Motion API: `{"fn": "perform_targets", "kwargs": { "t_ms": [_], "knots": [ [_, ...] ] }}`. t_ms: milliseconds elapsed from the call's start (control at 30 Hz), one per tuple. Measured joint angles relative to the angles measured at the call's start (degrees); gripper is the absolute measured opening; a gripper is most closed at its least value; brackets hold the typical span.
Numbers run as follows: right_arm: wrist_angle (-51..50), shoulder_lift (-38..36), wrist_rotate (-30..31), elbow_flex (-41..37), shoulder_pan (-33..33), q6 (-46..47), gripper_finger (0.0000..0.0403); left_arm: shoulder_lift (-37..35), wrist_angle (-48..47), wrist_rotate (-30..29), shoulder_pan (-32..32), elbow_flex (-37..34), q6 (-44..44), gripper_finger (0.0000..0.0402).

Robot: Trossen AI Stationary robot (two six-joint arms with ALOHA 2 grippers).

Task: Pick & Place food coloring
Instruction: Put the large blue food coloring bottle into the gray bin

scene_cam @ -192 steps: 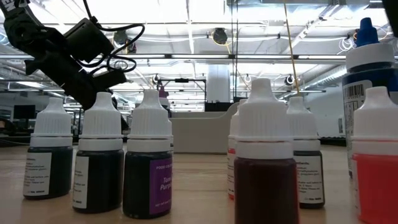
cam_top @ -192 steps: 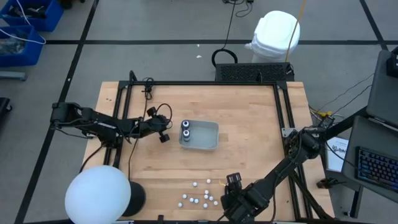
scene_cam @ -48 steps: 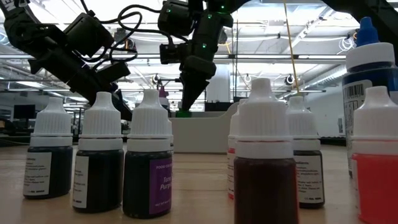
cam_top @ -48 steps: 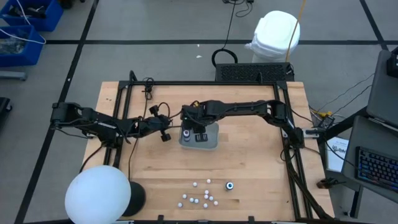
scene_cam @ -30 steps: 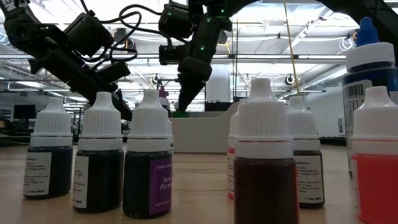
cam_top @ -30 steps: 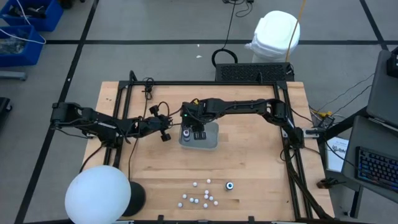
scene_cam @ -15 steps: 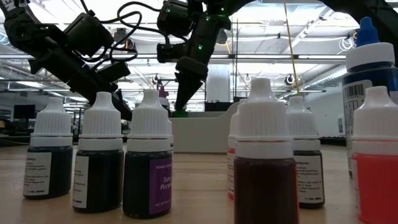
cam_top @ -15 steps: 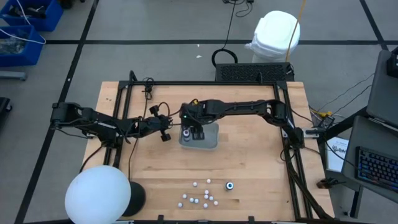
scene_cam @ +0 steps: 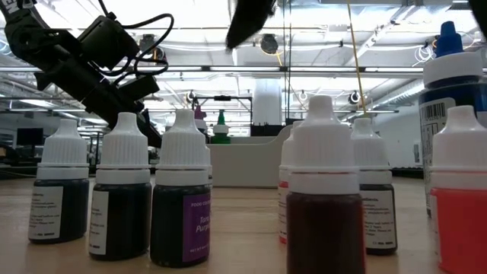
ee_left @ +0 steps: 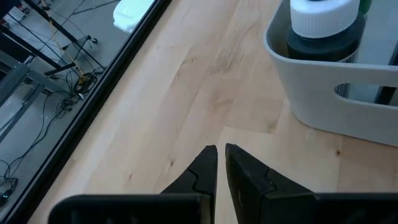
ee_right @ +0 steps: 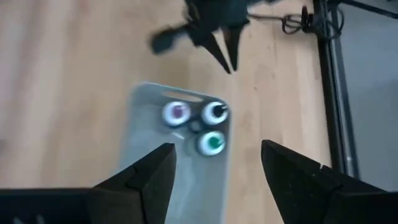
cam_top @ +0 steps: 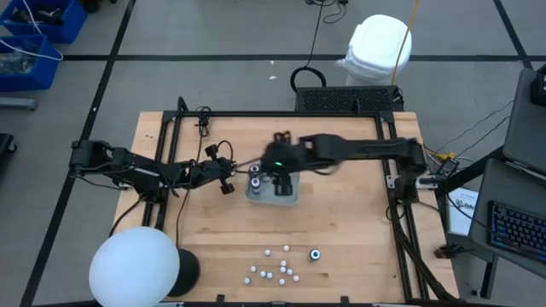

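While three bottles [ee_right: 196, 123] stood in the bin [cam_top: 288, 189] at frame centre, the right gripper [ee_right: 214, 163] hung above, fingers apart; lifting straight up seemed wisest. The left gripper [ee_left: 220, 151], together, waited just left.

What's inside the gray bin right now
Three food coloring bottles stand at one end of the bin: one purple-topped, one dark-topped, one green-capped. From above, the caps hide the bottle bodies and the floor under them.
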Motion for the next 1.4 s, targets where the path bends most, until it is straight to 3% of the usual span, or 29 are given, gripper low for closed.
{"fn": "perform_targets", "kwargs": {
  "t_ms": [300, 567, 900, 1067, 1200, 1400],
  "knots": [
    [-10.88, -14.94, 3.06, -2.76, 12.61, 16.95, 0.0202, 0.00, -0.52, -0.02, 0.00, 0.00, 0.37, 0.0042],
    [0.49, -22.78, 10.28, -20.71, 25.12, 20.58, 0.0190, 0.00, -0.70, -0.02, 0.00, 0.00, 0.37, 0.0042],
    [20.83, -22.33, 8.08, -38.23, 30.05, 20.75, 0.0179, 0.00, -0.76, 0.04, 0.00, 0.00, -2.51, 0.0042],
    [23.94, -19.45, 6.34, -39.21, 30.46, 22.49, 0.0189, 0.00, -1.82, 1.54, 0.00, 0.00, -2.91, 0.0042],
    [24.60, -18.55, -0.39, -39.26, 31.96, 24.01, 0.0207, 0.00, -2.75, 2.94, 0.01, -0.02, -2.91, 0.0042],
    [25.50, -18.63, 5.40, -40.19, 36.39, 25.60, 0.0249, 0.00, -3.91, 3.08, 0.02, -0.02, -2.93, 0.0042]
  ]
}}
